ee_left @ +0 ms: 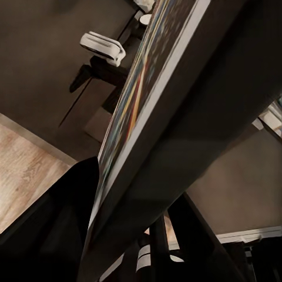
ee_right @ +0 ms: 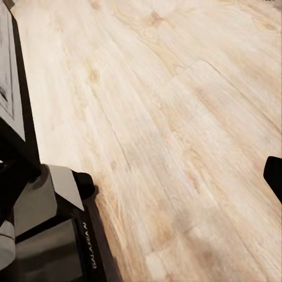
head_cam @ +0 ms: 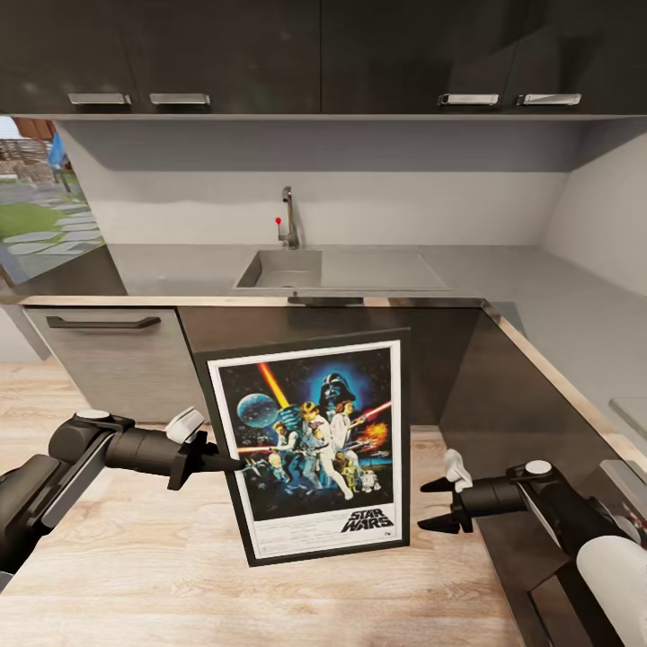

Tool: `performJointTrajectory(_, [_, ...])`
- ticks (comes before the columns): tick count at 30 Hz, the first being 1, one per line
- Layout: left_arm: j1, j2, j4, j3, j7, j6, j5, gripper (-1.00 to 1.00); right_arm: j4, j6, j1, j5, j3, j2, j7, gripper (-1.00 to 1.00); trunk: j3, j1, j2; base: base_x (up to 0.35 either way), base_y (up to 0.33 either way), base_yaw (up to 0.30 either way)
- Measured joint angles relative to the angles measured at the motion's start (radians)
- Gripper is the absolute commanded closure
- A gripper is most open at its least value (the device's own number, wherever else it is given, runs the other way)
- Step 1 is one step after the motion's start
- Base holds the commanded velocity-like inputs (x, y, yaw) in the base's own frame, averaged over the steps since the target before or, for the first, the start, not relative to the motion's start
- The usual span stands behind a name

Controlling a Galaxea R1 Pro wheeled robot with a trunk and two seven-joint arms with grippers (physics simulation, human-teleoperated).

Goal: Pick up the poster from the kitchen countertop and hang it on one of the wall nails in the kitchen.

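- Ahead, we see the kitchen bench [head_cam: 539,296], a long grey worktop that turns a corner to our right, with dark cabinets [head_cam: 323,54] above it.
- Below us lies the pale wooden floor [head_cam: 135,575], which also shows under the right wrist camera [ee_right: 176,129].
- We see a steel sink [head_cam: 280,268] set into the bench, with a tap [head_cam: 288,218] behind it.
- We hold the poster [head_cam: 314,445] in the air in front of the bench, off the worktop, upright but leaning slightly, its picture facing us.
- Our left end effector [head_cam: 229,464] is clamped on the poster's left edge; in the left wrist view the frame [ee_left: 176,129] runs close and slantwise between the dark fingers [ee_left: 53,229].
- Our right end effector [head_cam: 434,505] hangs just beside the poster's right edge, not touching it, its fingers spread apart and holding nothing.
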Motion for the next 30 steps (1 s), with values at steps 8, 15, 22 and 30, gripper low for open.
performJointTrajectory(8, [0.0, 0.005, 0.001, 0.001, -0.001, 0.0, 0.0, 1.0, 0.026, -0.047, 0.0, -0.006, -0.007, -0.006, 0.038, -1.0, 0.0, 0.0, 0.0, 0.0, 0.0, 0.0])
performJointTrajectory(15, [0.0, 0.012, -0.001, 0.002, -0.024, 0.0, 0.0, 1.0, 0.031, -0.05, 0.0, -0.009, -0.011, -0.008, 0.096, -1.0, 0.0, 0.0, 0.0, 0.0, 0.0, 0.0])
performJointTrajectory(22, [0.0, 0.014, -0.002, 0.002, -0.035, 0.0, 0.001, 1.0, 0.031, -0.051, 0.0, -0.012, -0.011, -0.007, 0.118, -1.0, 0.0, 0.0, 0.0, 0.0, 0.0, 0.0])
performJointTrajectory(30, [0.0, 0.014, -0.002, 0.002, -0.036, 0.0, 0.001, 1.0, 0.031, -0.053, 0.0, -0.012, -0.01, -0.003, 0.121, -1.0, 0.0, 0.0, 0.0, 0.0, 0.0, 0.0])
